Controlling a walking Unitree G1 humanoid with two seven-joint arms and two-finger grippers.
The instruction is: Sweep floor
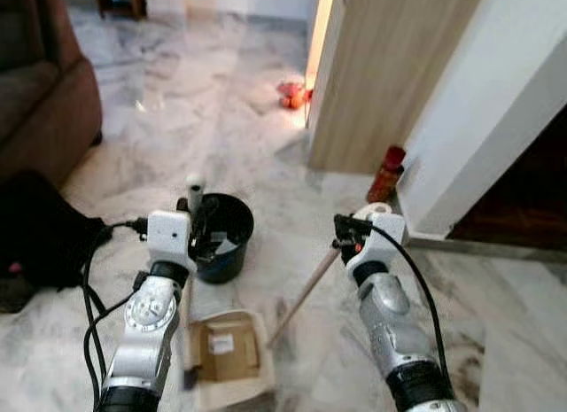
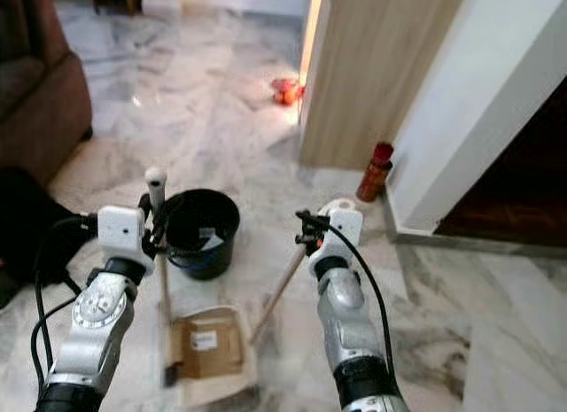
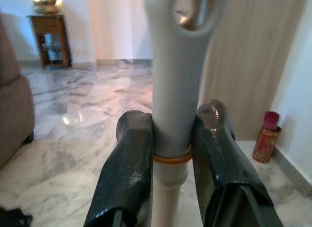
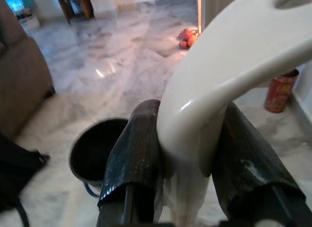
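We stand on a glossy marble floor between a brown sofa and a wooden door. A black bucket sits just beyond the cream dustpan, which holds a flat cardboard piece. Our left end effector is clamped on the broom handle, our right end effector on the dustpan handle.

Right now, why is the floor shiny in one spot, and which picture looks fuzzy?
Left eye view: warm light spills through the gap beside the wooden panel, gleaming on the marble floor. Right wrist view: the white handle held by the right gripper looks soft and blurred because it is so close.
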